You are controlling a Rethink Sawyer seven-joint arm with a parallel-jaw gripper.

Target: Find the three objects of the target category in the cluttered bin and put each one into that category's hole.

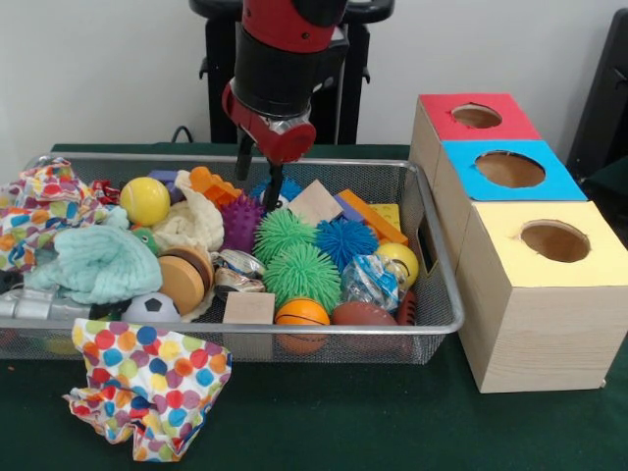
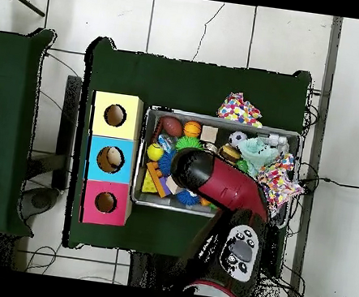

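The wire mesh bin (image 1: 365,163) is full of toys; it also shows in the overhead view (image 2: 136,184). My gripper (image 1: 259,174) hangs open and empty over the bin's back middle, just above a purple spiky ball (image 1: 241,223) and a wooden block (image 1: 314,203). A tan and brown bun-like toy (image 1: 184,279) lies left of centre, well apart from the gripper. A cream lumpy soft thing (image 1: 193,224) lies behind it. The red-topped box with its round hole (image 1: 477,116) stands right of the bin, farthest back, and is also in the overhead view (image 2: 105,203). In the overhead view the arm (image 2: 211,180) hides the gripper.
Blue-topped (image 1: 509,169) and yellow-topped (image 1: 555,240) boxes stand in front of the red one. The bin also holds a yellow ball (image 1: 144,199), green spiky balls (image 1: 302,275), a blue spiky ball (image 1: 345,240), a wooden cube (image 1: 248,308) and a mint cloth (image 1: 98,263). Dotted cloth (image 1: 147,388) lies on the table in front of the bin.
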